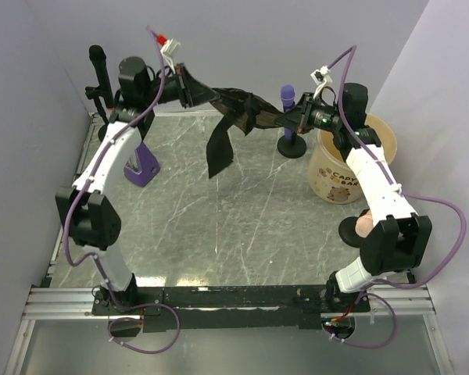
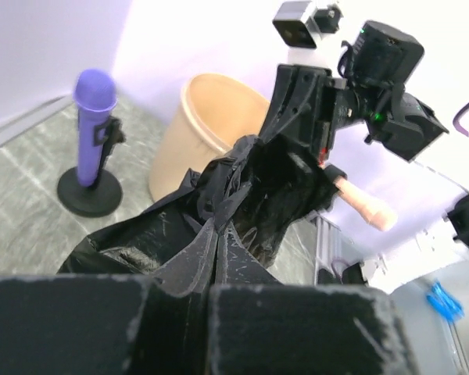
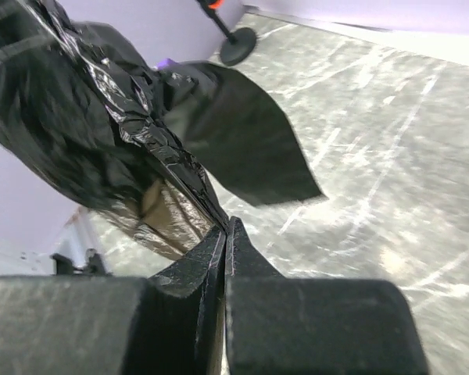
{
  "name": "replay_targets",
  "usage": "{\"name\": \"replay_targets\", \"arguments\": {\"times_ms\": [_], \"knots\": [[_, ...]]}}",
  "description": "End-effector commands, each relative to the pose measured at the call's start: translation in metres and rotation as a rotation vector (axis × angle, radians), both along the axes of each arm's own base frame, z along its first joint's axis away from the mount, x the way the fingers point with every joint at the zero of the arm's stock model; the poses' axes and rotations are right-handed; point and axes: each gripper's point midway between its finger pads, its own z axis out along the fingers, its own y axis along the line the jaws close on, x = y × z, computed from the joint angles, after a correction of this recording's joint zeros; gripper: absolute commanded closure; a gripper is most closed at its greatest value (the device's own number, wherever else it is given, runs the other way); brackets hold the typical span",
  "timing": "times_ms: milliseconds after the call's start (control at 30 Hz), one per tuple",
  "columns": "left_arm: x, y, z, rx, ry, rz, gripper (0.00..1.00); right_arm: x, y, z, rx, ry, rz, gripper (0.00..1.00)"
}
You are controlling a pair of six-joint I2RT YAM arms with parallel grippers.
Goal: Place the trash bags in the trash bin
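A black crinkly trash bag (image 1: 233, 109) is stretched in the air between both grippers above the back of the table, and one flap (image 1: 219, 150) hangs down from it. My left gripper (image 1: 191, 91) is shut on the bag's left end; in the left wrist view its tips (image 2: 216, 234) pinch the film (image 2: 254, 183). My right gripper (image 1: 298, 119) is shut on the right end, and its tips (image 3: 226, 228) clamp a folded edge of the bag (image 3: 102, 117). The tan trash bin (image 1: 352, 168) stands upright at the right, just beyond the right gripper, also seen in the left wrist view (image 2: 195, 129).
A purple microphone on a black round stand (image 1: 289, 125) stands just left of the bin, behind the stretched bag. A black microphone stand (image 1: 98, 74) is at the back left, with a purple holder (image 1: 141, 166) by the left arm. A pinkish object on a black base (image 1: 355, 228) sits near the right arm.
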Motion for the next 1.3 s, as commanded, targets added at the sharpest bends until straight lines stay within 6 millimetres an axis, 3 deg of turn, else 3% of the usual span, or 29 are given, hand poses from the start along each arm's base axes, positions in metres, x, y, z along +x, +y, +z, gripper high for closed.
{"name": "replay_targets", "arguments": {"times_ms": [0,167,333,433,467,500,567,633,667,700,767,867,967,1100,1267], "knots": [[-0.006,0.003,0.013,0.035,-0.026,-0.156,0.99,-0.009,-0.022,0.022,-0.101,-0.133,-0.097,1.0],[-0.013,0.012,0.004,0.052,0.052,-0.235,0.99,0.005,-0.049,0.026,-0.205,-0.172,-0.268,1.0],[-0.029,0.015,-0.01,0.061,0.102,-0.295,0.99,0.005,-0.053,0.034,-0.268,-0.246,-0.253,1.0],[-0.003,0.02,-0.026,0.154,0.05,-0.087,0.99,-0.008,-0.037,0.038,-0.229,-0.235,-0.142,1.0],[0.01,0.024,-0.029,0.212,-0.007,0.025,0.89,-0.014,-0.032,0.04,-0.204,-0.221,-0.109,1.0],[0.022,0.032,-0.032,0.271,-0.07,0.141,0.72,-0.019,-0.027,0.041,-0.172,-0.201,-0.086,1.0],[0.042,0.059,-0.024,0.33,-0.213,0.434,0.44,-0.025,-0.02,0.043,-0.113,-0.15,-0.051,1.0],[0.022,0.079,0.005,0.297,-0.48,0.605,0.26,-0.029,-0.012,0.045,-0.047,-0.098,-0.018,1.0],[0.01,0.082,-0.003,0.354,-0.615,0.64,0.25,-0.029,-0.009,0.046,-0.01,-0.074,-0.005,1.0],[-0.017,0.071,0.006,0.378,-0.759,0.619,0.25,-0.03,-0.006,0.049,0.021,-0.057,0.009,1.0],[-0.049,0.051,-0.027,0.48,-0.932,0.515,0.26,-0.034,0.001,0.053,0.071,-0.028,0.044,1.0],[-0.087,0.019,-0.052,0.524,-1.095,0.351,0.3,-0.04,0.007,0.059,0.112,-0.012,0.089,1.0],[-0.095,-0.011,-0.069,0.519,-1.13,0.297,0.32,-0.046,0.011,0.065,0.134,-0.007,0.125,1.0],[-0.092,-0.043,-0.069,0.478,-1.175,0.381,0.31,-0.051,0.011,0.068,0.14,-0.005,0.133,1.0],[-0.083,-0.079,-0.068,0.421,-1.137,0.361,0.37,-0.055,0.011,0.073,0.144,-0.011,0.131,1.0]]}}
